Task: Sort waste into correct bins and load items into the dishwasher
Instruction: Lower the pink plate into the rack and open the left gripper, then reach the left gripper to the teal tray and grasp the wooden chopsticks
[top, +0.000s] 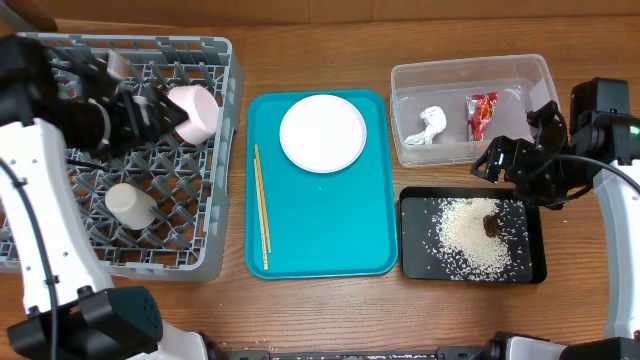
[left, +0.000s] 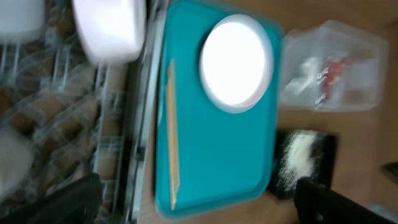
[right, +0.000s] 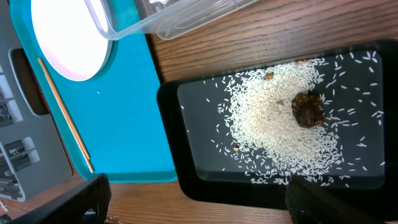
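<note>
Right tool, spread wide, over grainy white rice on black tray.

red wrapper, white tissue in clear tub, rice, brown lump on black tray

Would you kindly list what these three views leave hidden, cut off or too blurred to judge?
Overhead: the left arm covers the dish rack's back-left corner; anything beneath is hidden.
Left wrist: motion blur smears the clear tub's contents and the rice into vague patches.
Right wrist: the top edge cuts off the clear tub and white plate; the red wrapper and tissue fall outside the frame.
</note>
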